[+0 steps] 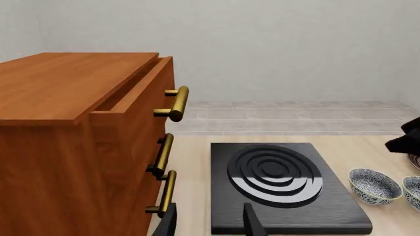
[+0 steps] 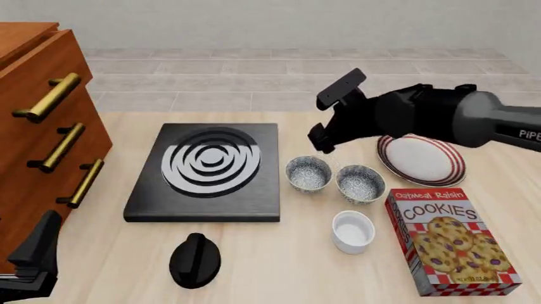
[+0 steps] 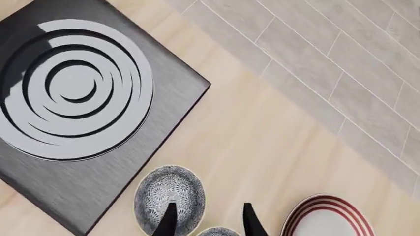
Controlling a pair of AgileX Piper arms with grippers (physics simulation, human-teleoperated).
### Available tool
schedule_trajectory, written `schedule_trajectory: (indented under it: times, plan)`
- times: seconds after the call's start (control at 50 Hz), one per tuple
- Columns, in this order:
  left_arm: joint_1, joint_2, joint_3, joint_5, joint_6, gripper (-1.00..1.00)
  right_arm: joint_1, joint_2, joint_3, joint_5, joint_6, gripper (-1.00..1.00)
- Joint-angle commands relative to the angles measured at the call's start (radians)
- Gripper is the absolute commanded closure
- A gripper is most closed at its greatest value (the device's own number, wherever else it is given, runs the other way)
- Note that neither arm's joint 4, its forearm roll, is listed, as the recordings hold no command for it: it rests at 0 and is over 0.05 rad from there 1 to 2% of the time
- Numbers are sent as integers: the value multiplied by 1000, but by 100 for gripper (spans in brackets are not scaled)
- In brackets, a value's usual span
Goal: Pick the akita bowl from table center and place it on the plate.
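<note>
akita bowl: upright, mouth up, round | just below and ahead of my right claw | claw spread, empty

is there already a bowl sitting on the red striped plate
No. In the front view the plate holds nothing, and both patterned bowls, the akita bowl and its twin, rest on the table beside it.

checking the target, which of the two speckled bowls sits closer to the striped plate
The right-hand bowl, with the paler grey-blue outer wall, sits closer to the plate. Its twin, darker patterned outside, sits beside the black burner slab.
</note>
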Motion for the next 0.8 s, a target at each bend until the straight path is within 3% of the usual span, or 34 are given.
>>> schedule_trajectory:
  times: [0.02, 0.18, 0.3, 0.38, 0.54, 0.58, 0.8]
  plan:
    - [0, 0, 0, 0, 0, -100, 11, 122, -177, 44, -4, -100]
    - [0, 0, 0, 0, 0, -100, 36, 192, -249, 109, 31, -100]
    - [0, 0, 0, 0, 0, -100, 33, 233, -282, 121, 4, -100]
    - [0, 0, 0, 0, 0, -100, 42, 250, -296, 147, 19, -100]
    - [0, 0, 0, 0, 0, -100, 20, 315, -350, 178, -17, -100]
    - [0, 0, 0, 0, 0, -100, -6, 322, -355, 186, -55, -100]
    - [0, 0, 0, 0, 0, -100, -26, 311, -323, 186, -70, -100]
